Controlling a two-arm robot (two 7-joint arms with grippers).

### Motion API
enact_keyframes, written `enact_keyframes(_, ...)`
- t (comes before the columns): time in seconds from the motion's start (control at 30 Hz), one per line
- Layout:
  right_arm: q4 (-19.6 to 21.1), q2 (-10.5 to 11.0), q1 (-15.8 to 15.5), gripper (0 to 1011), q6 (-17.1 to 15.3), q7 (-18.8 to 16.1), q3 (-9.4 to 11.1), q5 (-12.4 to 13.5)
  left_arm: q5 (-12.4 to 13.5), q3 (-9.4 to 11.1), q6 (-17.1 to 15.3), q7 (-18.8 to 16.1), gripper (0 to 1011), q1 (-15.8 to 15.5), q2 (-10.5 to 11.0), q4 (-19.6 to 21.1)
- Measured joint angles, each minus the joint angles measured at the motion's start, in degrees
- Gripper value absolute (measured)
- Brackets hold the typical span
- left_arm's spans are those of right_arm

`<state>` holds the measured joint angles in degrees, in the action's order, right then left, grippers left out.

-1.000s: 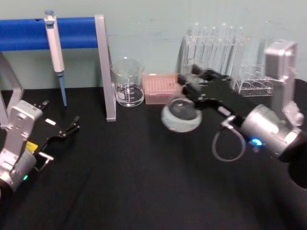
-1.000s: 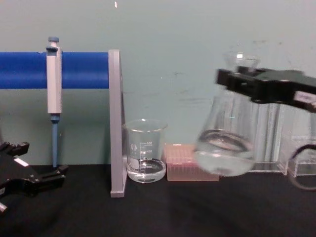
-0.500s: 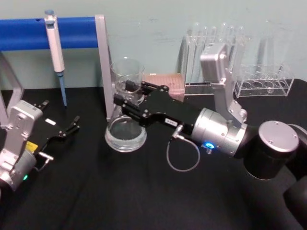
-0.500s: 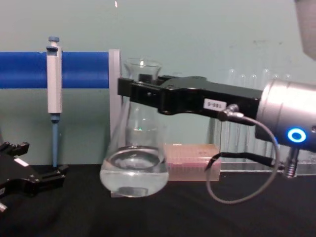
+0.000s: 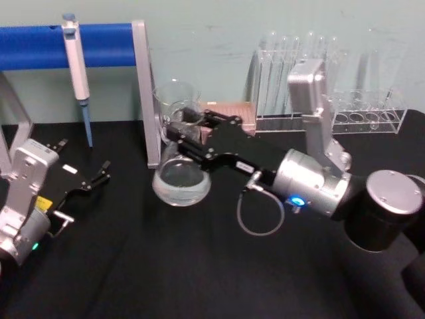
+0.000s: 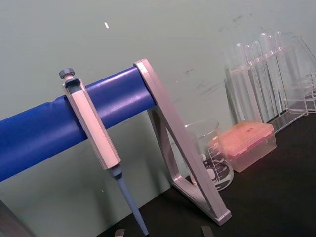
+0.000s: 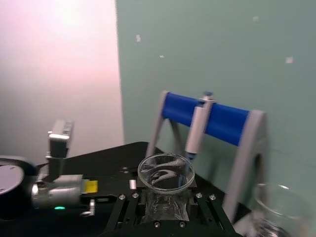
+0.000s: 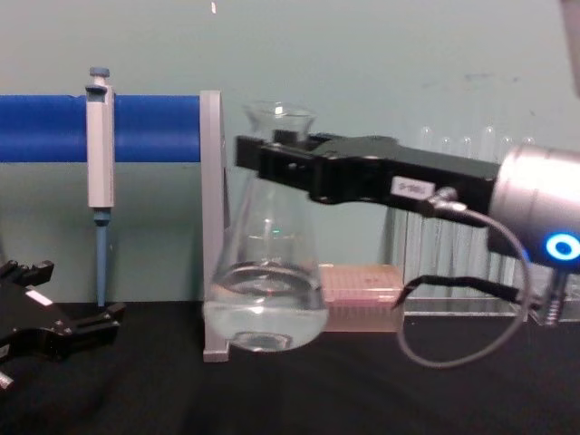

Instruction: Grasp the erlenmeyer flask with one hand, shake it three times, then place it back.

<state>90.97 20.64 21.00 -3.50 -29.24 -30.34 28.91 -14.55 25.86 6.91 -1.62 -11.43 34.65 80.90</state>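
Observation:
The erlenmeyer flask [image 5: 180, 182] is clear glass with clear liquid in its wide base. My right gripper [image 5: 183, 133] is shut on its neck and holds it upright, just right of the grey stand post. In the chest view the flask [image 8: 265, 294] hangs in front of that post, with the right gripper [image 8: 277, 164] clamped below the flared rim. The right wrist view looks down on the flask rim [image 7: 165, 171] between the fingers. My left gripper [image 5: 98, 175] rests open and empty at the left of the table, also low at the left as the left gripper [image 8: 80, 327].
A glass beaker [image 5: 174, 98] stands right behind the flask, with a pink tip box [image 5: 234, 112] beside it. Test-tube racks [image 5: 362, 117] line the back right. A pipette [image 5: 76, 58] hangs on the blue-barred stand [image 5: 36, 45] at back left. The table is black cloth [image 5: 166, 266].
The right arm swung the flask from the right side far to the left, in front of the stand post, and now has brought it slightly back right and up. The left arm stayed still.

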Motion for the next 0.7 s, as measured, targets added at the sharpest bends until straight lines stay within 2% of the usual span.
enact_keyframes(0.17,1.8,1.6,-1.8,456,0.6,2.5,2.2,0.1,0.0,0.0,0.0,0.0,1001,0.0,0.0,0.0)
enact_keyframes(0.27,3.4,3.0,-3.5,456,0.9,4.6,4.3,0.1,0.0,0.0,0.0,0.0,1001,0.0,0.0,0.0)
enact_keyframes(0.37,5.6,4.7,-6.4,456,1.2,7.4,7.6,-0.1,0.0,0.0,0.0,0.0,1001,0.0,0.0,0.0)
enact_keyframes(0.47,7.0,5.6,-8.2,456,1.3,9.1,9.6,-0.4,0.0,0.0,0.0,0.0,1001,0.0,0.0,0.0)
enact_keyframes(0.5,8.1,6.3,-9.8,456,1.4,10.3,11.2,-0.5,0.0,0.0,0.0,0.0,1001,0.0,0.0,0.0)
enact_keyframes(0.57,9.2,7.0,-11.4,456,1.4,11.6,12.9,-0.7,0.0,0.0,0.0,0.0,1001,0.0,0.0,0.0)
enact_keyframes(0.63,11.3,8.1,-14.6,456,1.5,13.8,16.1,-1.0,0.0,0.0,0.0,0.0,1001,0.0,0.0,0.0)
enact_keyframes(0.67,11.3,8.1,-14.6,456,1.5,13.8,16.1,-1.0,0.0,0.0,0.0,0.0,1001,0.0,0.0,0.0)
enact_keyframes(0.7,12.2,8.5,-16.1,456,1.5,14.7,17.5,-1.1,0.0,0.0,0.0,0.0,1001,0.0,0.0,0.0)
